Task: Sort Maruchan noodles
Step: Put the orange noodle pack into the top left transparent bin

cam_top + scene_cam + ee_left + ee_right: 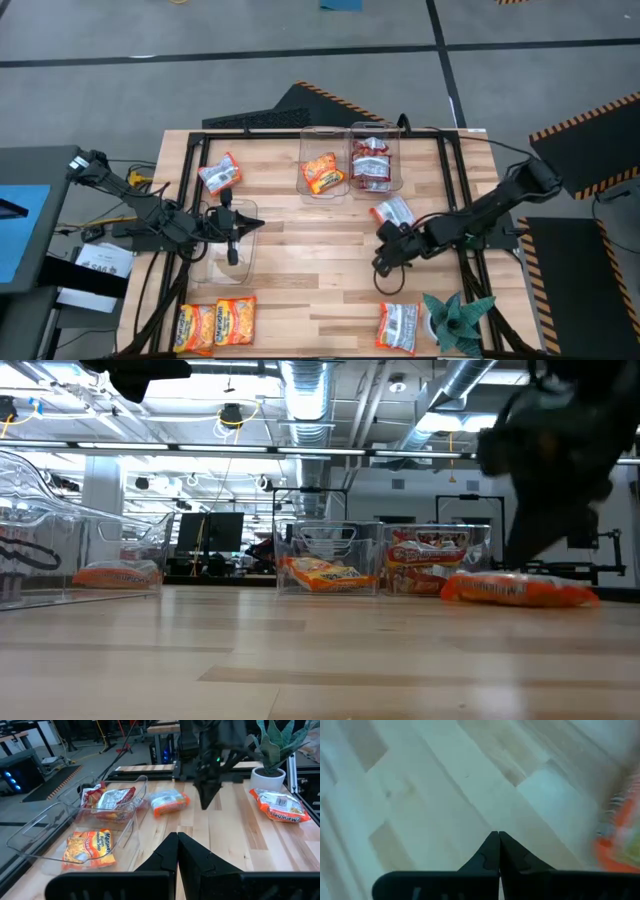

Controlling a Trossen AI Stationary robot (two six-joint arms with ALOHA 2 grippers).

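Note:
Several Maruchan packets show in the high view. An orange one lies in the left far bin, and white-red ones lie in the right far bin. Loose on the table are one packet at the far left, one mid-right, two orange ones near left and a white one near right. My right gripper is shut above bare wood, just nearer than the mid-right packet. My left gripper is shut at the table's left, over a clear bin.
A teal spiky plant stands at the near right corner. A black frame runs around the table edge. The two far bins sit side by side. Bare wood lies in the table's middle.

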